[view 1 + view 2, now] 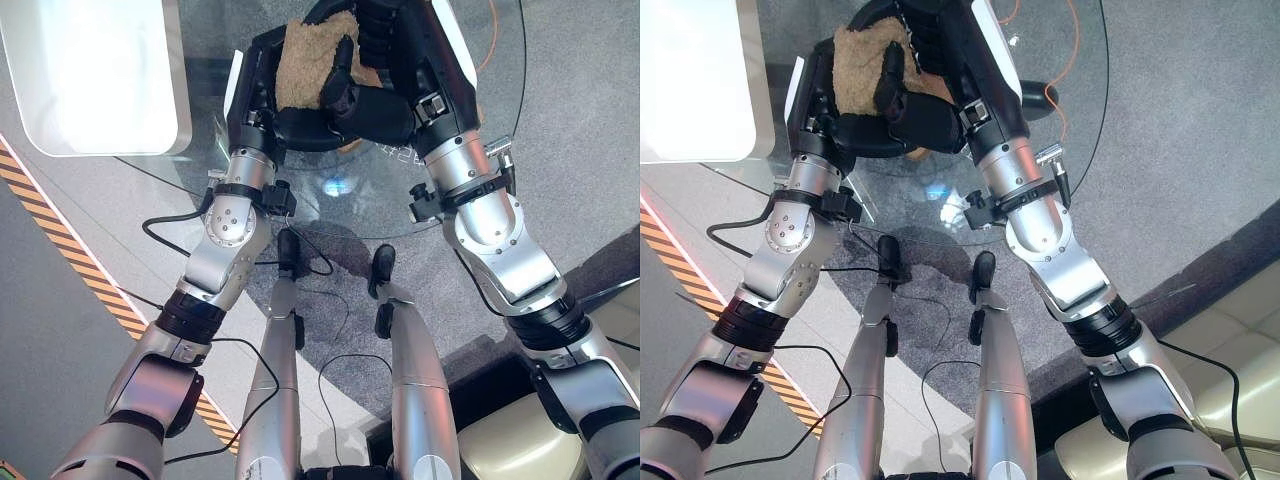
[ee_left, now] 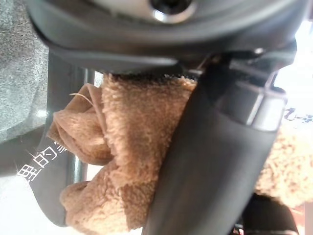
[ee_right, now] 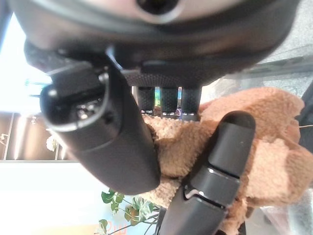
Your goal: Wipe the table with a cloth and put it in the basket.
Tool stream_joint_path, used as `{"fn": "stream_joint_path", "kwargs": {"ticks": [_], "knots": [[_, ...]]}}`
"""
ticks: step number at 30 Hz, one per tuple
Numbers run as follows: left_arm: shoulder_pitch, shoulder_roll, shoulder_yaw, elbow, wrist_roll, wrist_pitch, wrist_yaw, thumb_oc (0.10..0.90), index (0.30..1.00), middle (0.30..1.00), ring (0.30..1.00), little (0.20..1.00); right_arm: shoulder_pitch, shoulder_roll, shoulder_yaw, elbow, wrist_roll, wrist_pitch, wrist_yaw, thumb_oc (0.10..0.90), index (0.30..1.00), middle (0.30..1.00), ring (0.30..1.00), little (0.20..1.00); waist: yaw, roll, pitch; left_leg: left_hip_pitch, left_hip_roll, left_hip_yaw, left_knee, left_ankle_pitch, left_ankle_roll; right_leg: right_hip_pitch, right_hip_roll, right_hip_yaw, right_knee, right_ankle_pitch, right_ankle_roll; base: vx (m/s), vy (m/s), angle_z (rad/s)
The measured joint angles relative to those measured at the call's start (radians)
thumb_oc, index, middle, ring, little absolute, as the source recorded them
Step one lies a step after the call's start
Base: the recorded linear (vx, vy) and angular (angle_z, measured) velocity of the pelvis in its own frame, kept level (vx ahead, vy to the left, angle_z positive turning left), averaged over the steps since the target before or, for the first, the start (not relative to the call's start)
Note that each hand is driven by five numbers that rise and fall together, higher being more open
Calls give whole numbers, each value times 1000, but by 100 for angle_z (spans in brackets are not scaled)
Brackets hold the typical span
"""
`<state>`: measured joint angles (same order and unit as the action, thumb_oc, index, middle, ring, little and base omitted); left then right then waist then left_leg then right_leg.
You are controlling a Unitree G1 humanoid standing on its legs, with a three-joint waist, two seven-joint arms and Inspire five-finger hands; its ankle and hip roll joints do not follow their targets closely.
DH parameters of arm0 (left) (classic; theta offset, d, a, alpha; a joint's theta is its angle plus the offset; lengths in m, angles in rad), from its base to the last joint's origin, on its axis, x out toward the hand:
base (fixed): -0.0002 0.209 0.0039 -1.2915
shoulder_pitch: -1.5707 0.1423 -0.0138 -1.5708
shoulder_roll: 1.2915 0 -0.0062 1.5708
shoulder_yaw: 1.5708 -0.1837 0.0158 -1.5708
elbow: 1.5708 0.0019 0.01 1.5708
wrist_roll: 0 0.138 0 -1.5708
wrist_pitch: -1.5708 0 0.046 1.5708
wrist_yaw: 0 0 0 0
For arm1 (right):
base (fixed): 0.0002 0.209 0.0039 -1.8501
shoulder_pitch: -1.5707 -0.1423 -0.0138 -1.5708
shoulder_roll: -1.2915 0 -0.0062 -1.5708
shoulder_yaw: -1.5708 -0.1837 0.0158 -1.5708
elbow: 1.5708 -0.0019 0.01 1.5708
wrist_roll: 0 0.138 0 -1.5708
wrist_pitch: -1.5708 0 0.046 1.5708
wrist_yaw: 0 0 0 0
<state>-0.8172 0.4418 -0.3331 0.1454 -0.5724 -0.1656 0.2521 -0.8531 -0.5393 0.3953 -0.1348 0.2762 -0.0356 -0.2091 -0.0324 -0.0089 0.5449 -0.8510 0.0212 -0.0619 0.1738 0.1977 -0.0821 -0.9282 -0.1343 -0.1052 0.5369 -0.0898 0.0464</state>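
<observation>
One tan fleecy cloth (image 1: 312,62) sits top centre of the frame over the glass tabletop (image 1: 500,90), bunched between both hands. Left hand (image 1: 262,95) fingers are open beside it; right hand (image 1: 375,105) thumb and fingers (image 3: 168,100) pinch it.

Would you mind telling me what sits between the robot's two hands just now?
The tan cloth lies between the left hand and the right hand, the left open and the right curled round it over the glass table; the eye views show this.
</observation>
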Motion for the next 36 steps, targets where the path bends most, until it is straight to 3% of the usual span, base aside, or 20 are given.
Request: {"fn": "stream_joint_path", "kwargs": {"ticks": [21, 22, 26, 30, 36], "knots": [[-5, -4, -1, 8, -3, 0, 0, 100, 300, 300, 300, 200, 0, -1, 4, 0, -18, 7, -18, 100, 300, 300, 300, 200, 1, 0, 0, 0, 0, 3, 0, -2, 0, -2, 1, 3, -1, 0, 0, 0, 0, 0], [-5, -4, -1, 11, -3, 0, 0, 100, 300, 300, 300, 200, 0, -2, 4, 0, -23, 9, -20, 196, 382, 382, 382, 296, 1, 0, 0, 0, 0, 3, 0, -2, 0, -2, 1, 3, -1, 0, 0, 0, 0, 0], [-6, -13, -1, 22, -20, 0, -4, 100, 300, 300, 300, 200, 0, -2, 7, 0, -42, 16, -28, 100, 300, 300, 300, 200, 1, 0, 0, 0, 0, 3, 0, -2, 0, -2, 1, 3, -1, 0, 0, 0, 0, 0], [-6, -36, -7, 26, -88, 2, -6, 100, 300, 300, 300, 200, -4, 5, 8, 0, -61, 24, -32, 100, 300, 300, 300, 200, 1, 0, 0, 0, 0, 3, 0, -2, 0, -2, 1, 3, -1, 0, 0, 0, 0, 0], [-8, -38, 0, 41, -180, 2, -57, 100, 300, 300, 300, 200, -49, -55, 45, 6, -74, 27, -34, 100, 300, 300, 300, 200, 0, 0, 0, 0, 2, 3, 1, -2, 0, 0, 2, 2, 0, 1, -1, 0, -25, 0]]}}
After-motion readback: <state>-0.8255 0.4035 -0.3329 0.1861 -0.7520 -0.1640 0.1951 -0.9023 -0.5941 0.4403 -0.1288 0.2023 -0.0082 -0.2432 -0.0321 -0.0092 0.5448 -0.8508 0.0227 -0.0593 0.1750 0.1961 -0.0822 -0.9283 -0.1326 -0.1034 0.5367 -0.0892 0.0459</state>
